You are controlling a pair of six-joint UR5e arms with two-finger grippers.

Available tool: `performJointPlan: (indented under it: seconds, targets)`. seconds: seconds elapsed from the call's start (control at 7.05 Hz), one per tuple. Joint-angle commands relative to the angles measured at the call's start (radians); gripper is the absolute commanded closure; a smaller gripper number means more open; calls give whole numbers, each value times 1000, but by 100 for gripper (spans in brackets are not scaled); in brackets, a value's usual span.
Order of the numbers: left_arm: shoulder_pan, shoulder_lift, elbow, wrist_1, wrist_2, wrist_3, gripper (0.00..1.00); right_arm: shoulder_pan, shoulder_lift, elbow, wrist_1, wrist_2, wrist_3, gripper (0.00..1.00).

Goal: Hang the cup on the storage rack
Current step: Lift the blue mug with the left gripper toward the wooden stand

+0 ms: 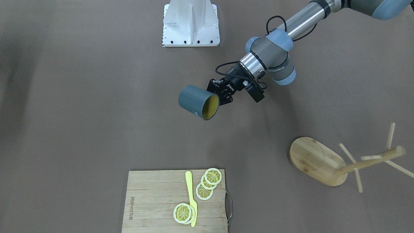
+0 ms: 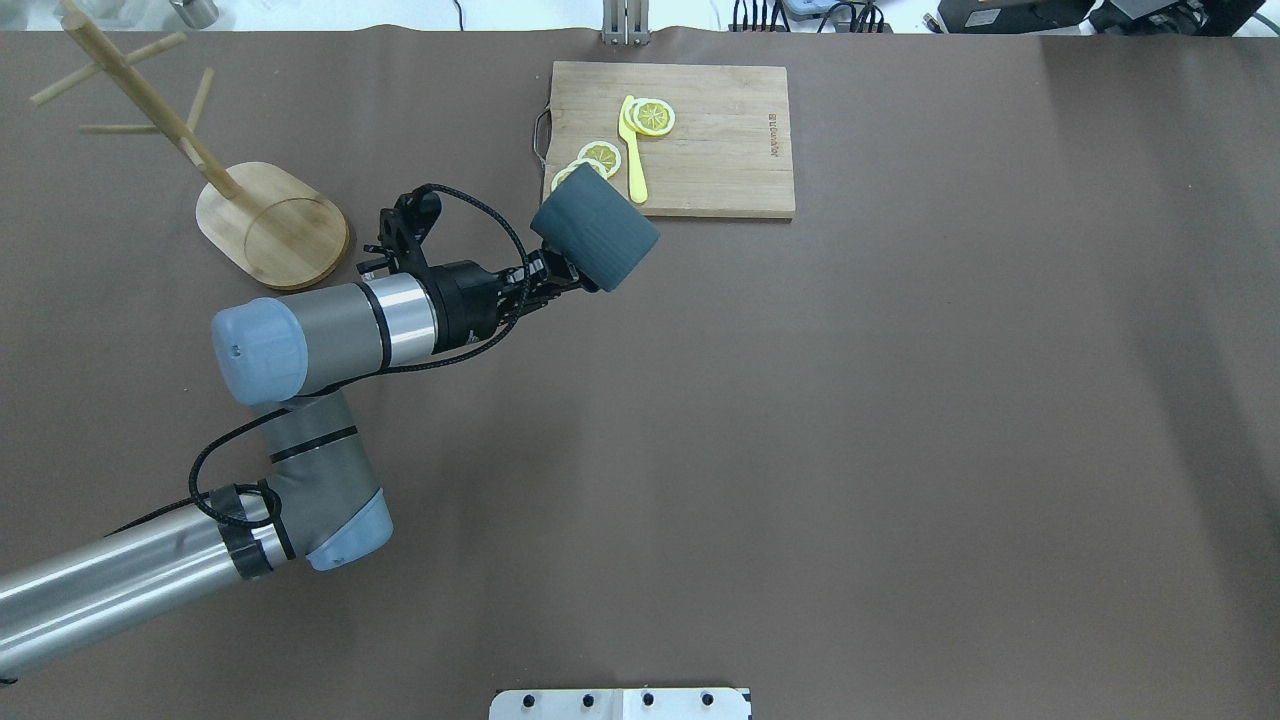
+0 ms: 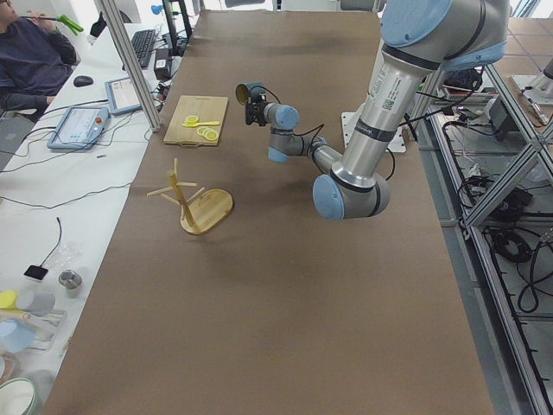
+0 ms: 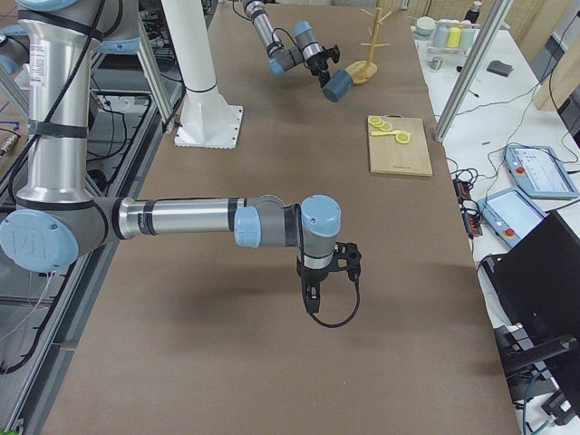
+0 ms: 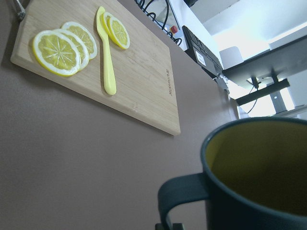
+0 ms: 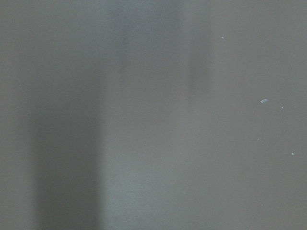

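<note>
The cup (image 1: 198, 102) hangs in the air above the brown tabletop (image 1: 64, 129), held by the left end effector (image 1: 223, 96). It sits on the robot's side of the cutting board (image 1: 155, 200) and apart from it. The cup is tipped onto its side. Its yellow inside opens toward the robot's left and its closed bottom points toward the robot's right. The end effector's fingers are closed on the cup at the handle side, next to the rim. In the left wrist view the squared handle (image 5: 184, 191) runs down to the bottom edge of the frame, where a finger tip just shows.

The rack (image 1: 312, 160) stands upright on its oval base, level with the cutting board and well apart from it, off toward the robot's left. The cup is not touching it.

On the cutting board lie lemon slices (image 1: 210, 181) in two small overlapping groups, with a yellow knife (image 1: 191, 197) between them.

The right end effector (image 4: 310, 301) hangs over the tabletop far from the cutting board, toward the robot's right, pointing down. It shows only in the side view, so I cannot tell whether its fingers are wide or narrow.
</note>
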Motion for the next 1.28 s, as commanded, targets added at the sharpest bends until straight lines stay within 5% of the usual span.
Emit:
performJointPlan:
  seconds: [0.0,1.13]
  targets:
    - [-17,0,0,-74,111,-273,100,1,0,0,0,1,0,0]
    - [-269,52,37,-109,158,-1028,100,1,-3,5,2,-1,0,0]
